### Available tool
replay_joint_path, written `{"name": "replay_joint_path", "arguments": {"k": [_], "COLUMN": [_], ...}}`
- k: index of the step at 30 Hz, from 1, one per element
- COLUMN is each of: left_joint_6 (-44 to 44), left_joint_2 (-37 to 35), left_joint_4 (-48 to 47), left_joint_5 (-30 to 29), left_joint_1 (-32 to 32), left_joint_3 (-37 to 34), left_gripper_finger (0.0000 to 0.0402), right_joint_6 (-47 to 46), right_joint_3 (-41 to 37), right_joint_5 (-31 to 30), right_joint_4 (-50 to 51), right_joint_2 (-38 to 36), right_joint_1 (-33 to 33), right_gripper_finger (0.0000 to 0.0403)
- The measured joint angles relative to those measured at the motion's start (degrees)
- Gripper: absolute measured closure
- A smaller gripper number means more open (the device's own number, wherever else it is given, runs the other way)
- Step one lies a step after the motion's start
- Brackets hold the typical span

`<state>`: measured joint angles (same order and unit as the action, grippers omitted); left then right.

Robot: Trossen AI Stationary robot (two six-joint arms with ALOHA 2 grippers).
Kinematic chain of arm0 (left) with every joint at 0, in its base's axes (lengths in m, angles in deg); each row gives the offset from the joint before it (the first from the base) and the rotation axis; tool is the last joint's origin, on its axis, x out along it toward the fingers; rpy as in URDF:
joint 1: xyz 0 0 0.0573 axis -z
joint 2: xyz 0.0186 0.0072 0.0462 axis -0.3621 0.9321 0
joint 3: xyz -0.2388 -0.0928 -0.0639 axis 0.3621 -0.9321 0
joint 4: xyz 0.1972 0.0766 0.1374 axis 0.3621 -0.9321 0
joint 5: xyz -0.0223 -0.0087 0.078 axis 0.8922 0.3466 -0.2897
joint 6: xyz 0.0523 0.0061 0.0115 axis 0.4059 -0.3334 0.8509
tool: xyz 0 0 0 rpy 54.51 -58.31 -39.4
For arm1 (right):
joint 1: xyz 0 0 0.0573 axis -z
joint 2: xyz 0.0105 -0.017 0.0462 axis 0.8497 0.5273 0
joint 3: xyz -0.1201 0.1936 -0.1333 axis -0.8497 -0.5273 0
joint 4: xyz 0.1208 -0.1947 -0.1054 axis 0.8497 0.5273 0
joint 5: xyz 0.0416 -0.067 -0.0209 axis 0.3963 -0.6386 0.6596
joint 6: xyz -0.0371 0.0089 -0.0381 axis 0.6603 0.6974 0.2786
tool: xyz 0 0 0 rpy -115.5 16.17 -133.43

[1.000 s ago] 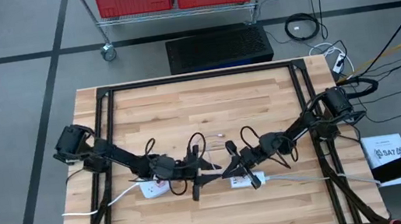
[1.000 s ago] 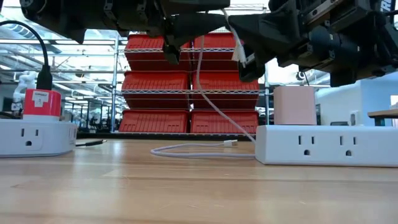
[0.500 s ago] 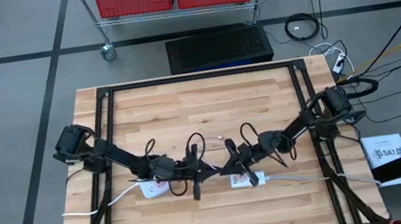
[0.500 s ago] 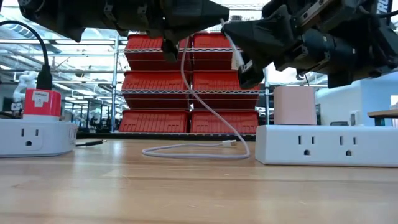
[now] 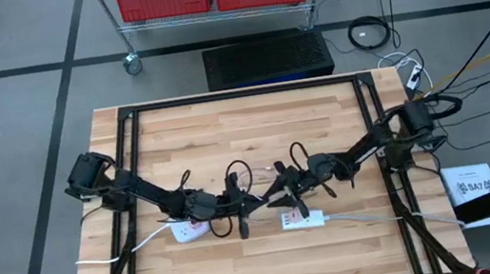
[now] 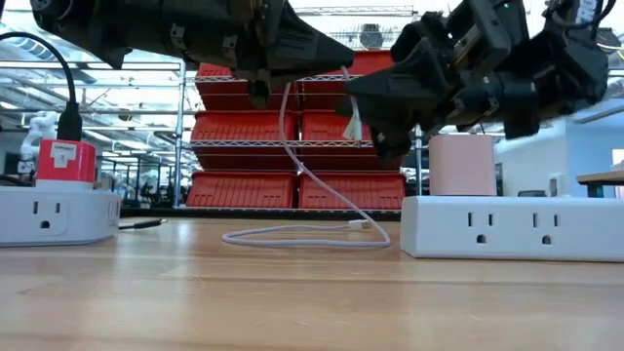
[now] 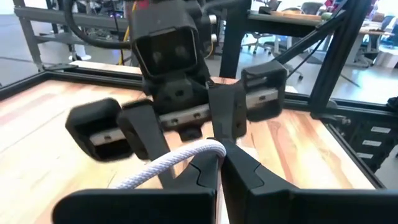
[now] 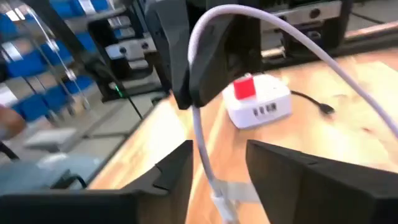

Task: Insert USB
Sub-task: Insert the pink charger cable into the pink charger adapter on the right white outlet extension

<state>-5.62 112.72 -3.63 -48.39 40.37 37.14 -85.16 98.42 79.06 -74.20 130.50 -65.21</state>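
A white braided USB cable (image 6: 310,180) hangs from my left gripper (image 6: 343,57), which is shut on it above the table's middle (image 5: 252,200). Its short plug end (image 8: 219,200) dangles between the fingers of my open right gripper (image 8: 217,162), which faces the left one closely (image 5: 277,190); whether those fingers touch it I cannot tell. The long part drops to the table and lies there in a loop (image 6: 292,236). A pale pink charger block (image 6: 461,164) sits plugged into the right power strip (image 6: 507,229). My left gripper pinches the cable near its plug end (image 7: 208,148) between its two fingertips (image 7: 239,171). The fingers reach about level from the table's left and lie across the cable. The cable bends over the tips; the short end hangs down, the long part sags slack to the table.
A second white power strip (image 6: 54,214) with a red charger (image 6: 66,161) and a black cord lies at the left (image 5: 181,230). The right strip (image 5: 306,219) lies just nearer than both grippers. Black frame rails (image 5: 128,125) border the wooden table.
My left gripper has shut on the cable and taken hold of it. My right gripper has opened, let the cable go, and moved toward the table's left and far edge, close to the left gripper. The plug end now hangs free below the left fingertips.
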Motion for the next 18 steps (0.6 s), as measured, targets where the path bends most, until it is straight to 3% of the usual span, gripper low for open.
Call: {"name": "replay_joint_path", "arguments": {"k": [5, 9, 18], "left_joint_6": [0.7, 0.7, 2.5], "left_joint_2": [0.0, 0.0, 0.0], "left_joint_4": [0.1, 0.3, 3.2], "left_joint_5": [-0.4, -1.5, -3.3], "left_joint_1": [0.0, 0.0, 0.0], "left_joint_3": [0.0, 0.0, 0.0], "left_gripper_finger": [0.0394, 0.0394, 0.0394], "right_joint_6": [4.2, 5.0, 3.2], "right_joint_3": [0.0, 0.0, 0.1], "right_joint_5": [-0.6, -3.4, -28.1], "right_joint_4": [17.3, 25.6, 20.8], "right_joint_2": [-11.4, -18.1, -14.8], "right_joint_1": [0.7, -1.3, -11.9], "right_gripper_finger": [0.0229, 0.0231, 0.0255]}}
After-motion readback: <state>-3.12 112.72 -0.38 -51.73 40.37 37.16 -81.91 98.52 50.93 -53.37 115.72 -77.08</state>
